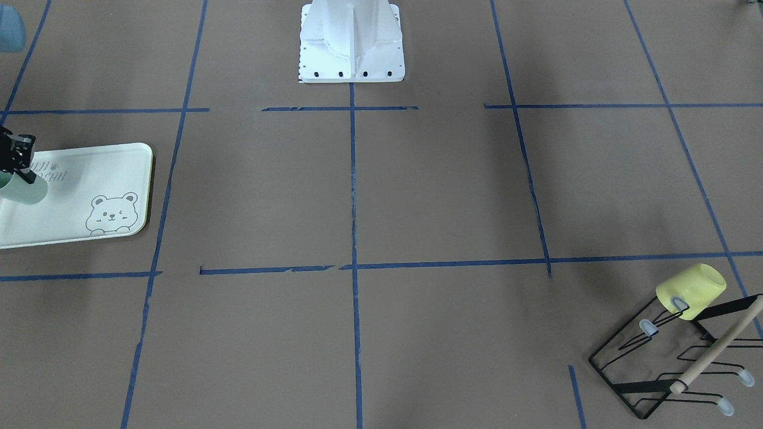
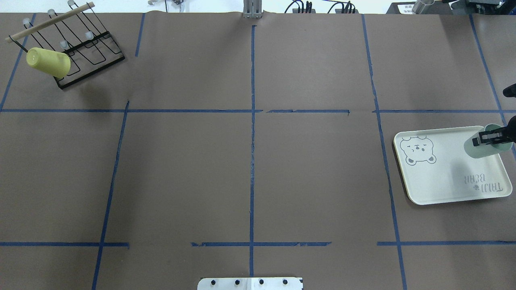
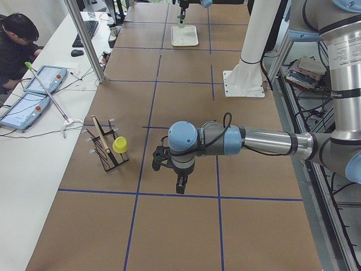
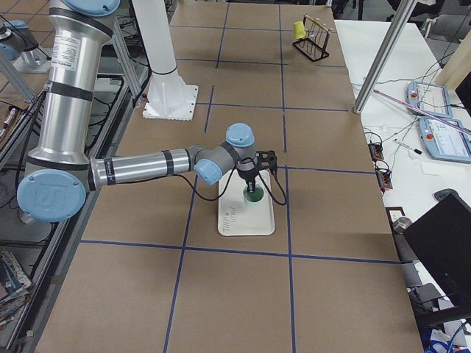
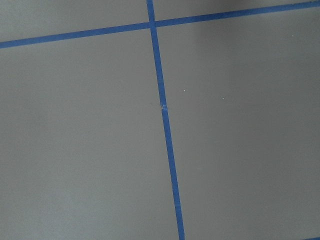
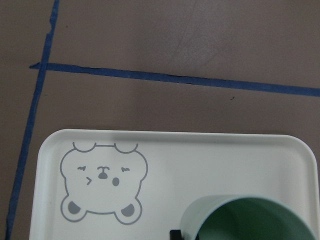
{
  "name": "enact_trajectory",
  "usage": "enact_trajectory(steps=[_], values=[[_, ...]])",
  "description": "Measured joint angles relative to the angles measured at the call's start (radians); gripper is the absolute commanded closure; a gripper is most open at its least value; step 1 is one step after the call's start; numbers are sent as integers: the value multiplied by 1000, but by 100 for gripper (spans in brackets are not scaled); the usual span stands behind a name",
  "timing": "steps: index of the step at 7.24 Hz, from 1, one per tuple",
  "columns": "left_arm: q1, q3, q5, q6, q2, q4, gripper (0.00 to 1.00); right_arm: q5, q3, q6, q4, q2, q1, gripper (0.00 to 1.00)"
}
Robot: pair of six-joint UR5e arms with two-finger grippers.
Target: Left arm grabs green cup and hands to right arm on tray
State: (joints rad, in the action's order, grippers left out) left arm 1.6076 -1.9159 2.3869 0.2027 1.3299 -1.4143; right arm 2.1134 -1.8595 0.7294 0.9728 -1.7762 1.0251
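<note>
The table point(image 2: 181, 169) wears matt brown paper, crossed by blue tape point(image 2: 252, 161) (frayed in spots). The tray point(image 2: 443, 177) and green cup point(image 2: 479, 151) look smooth plastic, faintly satin. Upper left, the rack point(image 2: 92, 73) is black wire with a wooden rod point(image 2: 48, 22).

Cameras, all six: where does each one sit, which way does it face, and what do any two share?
Front-facing: across the table, looking down toward the base; right gripper at left edge.
Overhead: behind the robot, looking forward and down; base, right gripper.
Exterior left: table's end; left arm near.
Exterior right: opposite end; right arm near.
Left wrist: down on blue tape; no body.
Right wrist: down on the tray; right gripper sliver.
Shared: front-facing and overhead both show green cup, yellow cup.
</note>
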Motion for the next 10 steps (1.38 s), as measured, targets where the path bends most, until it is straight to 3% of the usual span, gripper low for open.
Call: enact_trajectory(steps=[1,2,3,4,7,8,10], values=[[0,0,0,0,1,0,0,-32,15,52,-51,-2,-37,97],[0,0,0,0,1,0,0,-56,25,77,-74,-3,-65,78],[0,0,1,0,1,0,0,-83,34,86,-83,-3,-87,35],[0,-1,3,-1,2,0,0,-106,38,88,-85,-4,-103,1],[0,-6,7,-3,2,0,0,-115,32,78,-84,-8,-116,0],[0,-6,7,-4,2,0,0,-85,22,58,-70,-8,-103,0],[0,-5,4,-6,3,0,0,74,7,-118,17,-8,24,0]])
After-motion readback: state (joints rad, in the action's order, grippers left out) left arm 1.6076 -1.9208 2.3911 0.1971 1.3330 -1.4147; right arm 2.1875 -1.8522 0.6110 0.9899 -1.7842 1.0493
